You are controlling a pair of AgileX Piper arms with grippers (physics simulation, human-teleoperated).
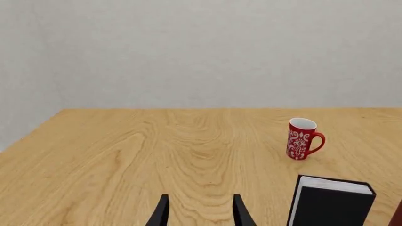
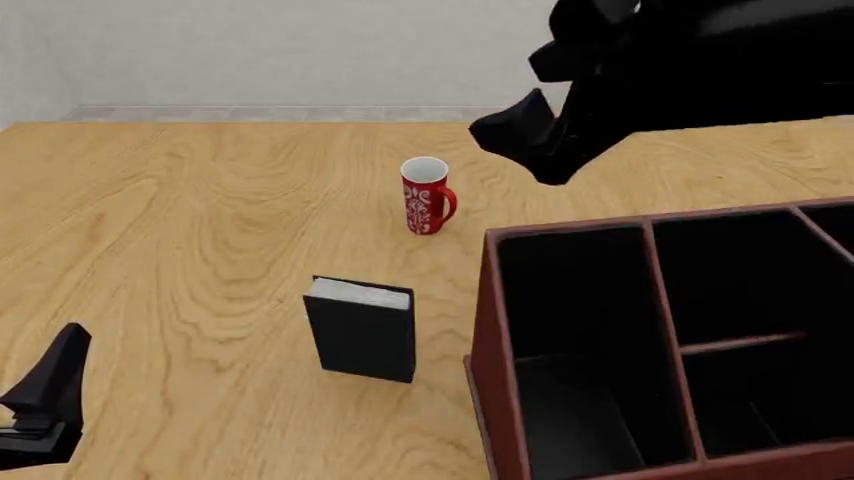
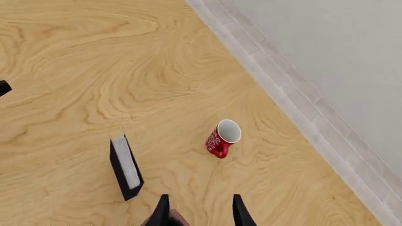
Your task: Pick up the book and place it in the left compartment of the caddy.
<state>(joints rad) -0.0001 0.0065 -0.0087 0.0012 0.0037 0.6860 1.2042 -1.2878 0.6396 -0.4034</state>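
Note:
The black book (image 2: pixel 360 330) stands upright on the table, white page edge up, just left of the caddy (image 2: pixel 489 300). It also shows in the left wrist view (image 1: pixel 330 205) and the right wrist view (image 3: pixel 125 167). The left compartment (image 2: pixel 574 350), long and black-lined, holds nothing. My left gripper (image 2: pixel 51 378) is low at the near left, well left of the book, open and empty (image 1: pixel 199 213). My right gripper (image 2: pixel 518 135) hangs high above the table behind the caddy, open and empty (image 3: pixel 199 212).
A red patterned mug (image 2: pixel 424 197) stands behind the book, also in the left wrist view (image 1: pixel 302 139) and the right wrist view (image 3: pixel 221 139). The caddy's right sections (image 2: pixel 747 300) are split by a crossbar. A pale wall bounds the table's far edge.

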